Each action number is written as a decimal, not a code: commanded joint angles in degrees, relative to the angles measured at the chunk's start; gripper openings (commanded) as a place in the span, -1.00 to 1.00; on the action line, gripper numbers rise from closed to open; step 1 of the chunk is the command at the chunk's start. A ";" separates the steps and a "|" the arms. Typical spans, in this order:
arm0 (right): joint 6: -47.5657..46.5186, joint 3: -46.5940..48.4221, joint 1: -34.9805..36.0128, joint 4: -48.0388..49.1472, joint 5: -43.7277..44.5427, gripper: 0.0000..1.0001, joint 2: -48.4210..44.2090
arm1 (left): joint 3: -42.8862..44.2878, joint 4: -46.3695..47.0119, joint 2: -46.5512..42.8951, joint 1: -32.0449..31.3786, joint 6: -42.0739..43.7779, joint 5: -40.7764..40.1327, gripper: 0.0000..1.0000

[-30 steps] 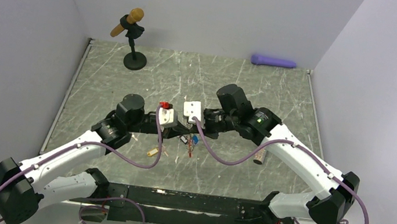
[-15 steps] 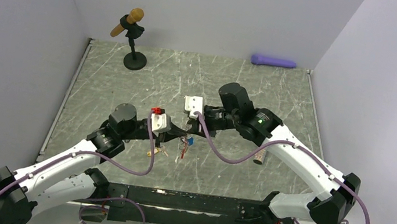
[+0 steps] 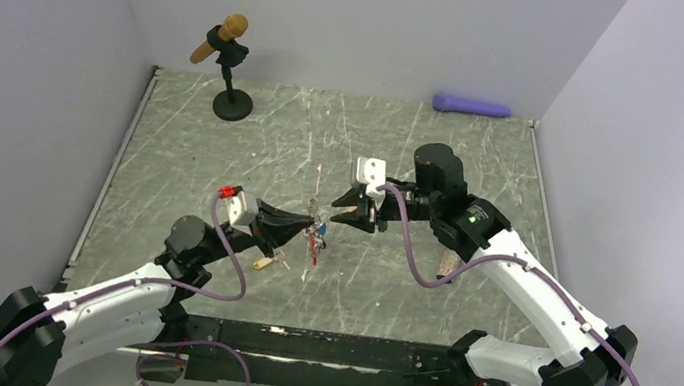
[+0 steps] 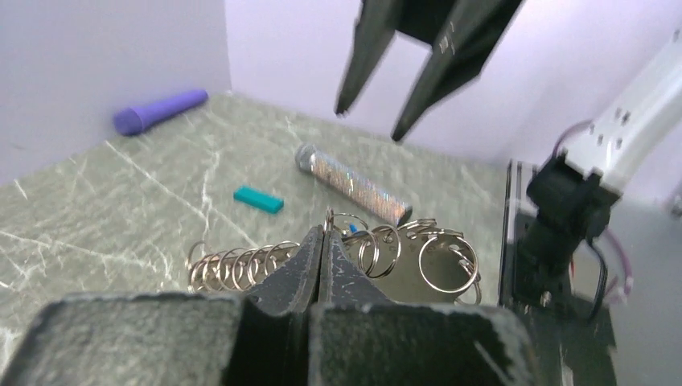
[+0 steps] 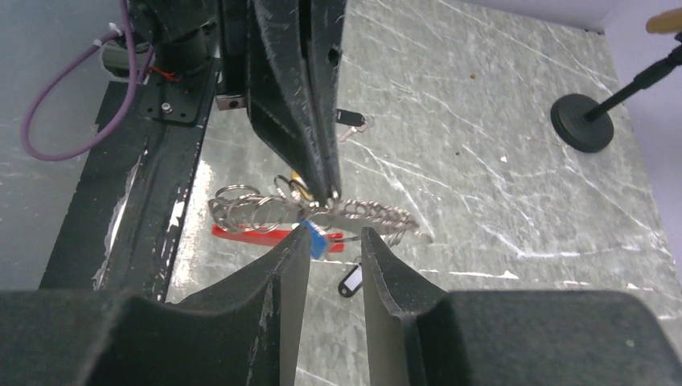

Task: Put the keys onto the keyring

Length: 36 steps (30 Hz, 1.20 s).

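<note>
My left gripper (image 3: 306, 221) (image 4: 324, 235) is shut on a ring of the keyring (image 3: 315, 238) (image 4: 378, 249), a bunch of silver chain rings with a red clip (image 5: 257, 237), held above the table. A blue-tagged key (image 5: 316, 238) hangs in the bunch. My right gripper (image 3: 348, 210) (image 5: 335, 233) stands open just right of the bunch, holding nothing; its left finger is close to the blue tag. Loose on the table lie a yellow-tagged key (image 3: 263, 263) and two black-tagged keys (image 5: 350, 281) (image 5: 348, 118).
A glittery cylinder (image 3: 449, 262) and a teal block (image 4: 259, 199) lie right of the bunch. A purple cylinder (image 3: 471, 105) rests at the back wall. A microphone on a black stand (image 3: 227, 66) is at the back left.
My right gripper has opened and risen a little, just beside the bunch. My left gripper has turned almost in place, still pinching the keyring.
</note>
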 commanded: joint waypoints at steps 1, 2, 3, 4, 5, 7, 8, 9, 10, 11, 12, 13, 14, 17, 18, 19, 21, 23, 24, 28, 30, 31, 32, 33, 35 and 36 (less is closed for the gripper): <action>-0.41 -1.47 -0.22 5.81 -4.77 -0.34 -1.80 | -2.96 27.85 2.58 -0.09 -9.69 -8.28 -1.00; -0.67 -1.62 -0.37 6.02 -4.83 -0.34 -1.80 | -3.06 30.94 3.77 -0.04 -10.25 -8.73 -1.00; -0.78 -1.71 -0.25 6.37 -4.72 -0.34 -1.84 | -3.05 33.69 5.20 -0.11 -10.86 -9.18 -1.00; -0.43 -1.91 -0.28 6.92 -4.49 -0.34 -1.85 | -3.13 36.46 6.46 -0.06 -11.50 -9.57 -1.00; -0.12 -2.16 -0.30 7.65 -4.00 -0.34 -1.88 | -2.96 39.63 7.91 -0.04 -12.15 -9.90 -1.00; 1.99 -2.84 -0.18 10.65 -1.88 -0.34 -2.02 | -2.75 45.29 10.92 -0.10 -13.92 -10.66 -1.00; 3.77 -3.29 -0.21 12.47 -0.51 -0.34 -2.03 | -2.50 47.41 12.23 -0.07 -14.58 -10.77 -1.00; 4.93 -3.57 -0.24 14.21 0.83 -0.34 -1.98 | -1.95 47.61 12.81 -0.05 -14.93 -10.71 -1.00; 5.91 -3.72 -0.20 15.58 1.69 -0.34 -2.10 | -1.55 47.81 13.19 -0.04 -14.75 -10.32 -1.00; 6.89 -3.81 -0.17 16.83 2.34 -0.33 -2.04 | -1.24 47.89 13.42 -0.05 -14.50 -10.16 -1.00; 7.30 -3.72 -0.19 17.56 2.75 -0.33 -2.10 | -1.11 47.78 13.48 -0.09 -14.19 -10.18 -1.00; 7.36 -3.75 -0.19 17.78 2.95 -0.33 -2.10 | -1.09 47.81 13.47 -0.12 -13.65 -10.22 -1.00; 7.47 -3.75 -0.18 18.07 3.08 -0.33 -2.06 | -0.96 47.70 13.51 -0.10 -13.05 -10.08 -1.00; 7.77 -4.12 -0.20 18.72 3.90 -0.34 -2.25 | 0.10 45.68 13.23 -0.04 -12.19 -8.87 -1.00; 8.41 -4.20 -0.19 19.01 4.20 -0.37 -2.23 | 0.51 44.80 13.10 -0.01 -11.87 -8.62 -1.00; 8.87 -4.12 -0.11 19.38 4.18 -0.43 -2.34 | 0.72 43.92 12.93 -0.08 -11.52 -8.29 -1.00; 9.97 -4.03 -0.19 19.83 3.64 -0.53 -2.38 | 1.45 40.96 12.09 -0.05 -10.10 -7.51 -1.00; 11.51 -3.93 -0.23 20.94 3.86 -0.56 -2.38 | 2.04 37.41 10.77 -0.05 -8.37 -6.55 -1.00; 12.12 -3.85 -0.21 21.50 4.62 -0.58 -2.41 | 2.26 35.61 9.92 -0.04 -7.44 -6.00 -1.00; 14.73 -3.25 -1.07 22.48 7.05 -0.66 -2.53 | 2.81 28.24 6.94 -0.05 -3.96 -4.28 -1.00; 16.09 -3.05 -1.61 22.48 5.98 -0.67 -2.62 | 2.61 25.60 5.71 -0.06 -2.17 -3.70 -1.00; 16.64 -3.10 -1.72 22.44 5.11 -0.66 -2.64 | 2.60 24.40 5.13 0.02 -1.46 -3.47 -1.00; 17.01 -3.17 -1.74 22.44 4.17 -0.66 -2.66 | 2.73 23.26 4.63 0.04 -0.69 -3.19 -1.00; 17.55 -3.49 -1.79 22.45 3.34 -0.66 -2.72 | 2.80 22.24 4.25 0.03 -0.15 -3.05 -1.00; 18.17 -3.86 -1.78 22.46 2.09 -0.67 -2.81 | 2.87 20.91 3.68 0.02 0.66 -2.82 -1.00; 18.70 -3.92 -1.80 23.87 1.42 -0.68 -2.70 | 3.02 20.31 3.48 -0.04 0.92 -2.56 -1.00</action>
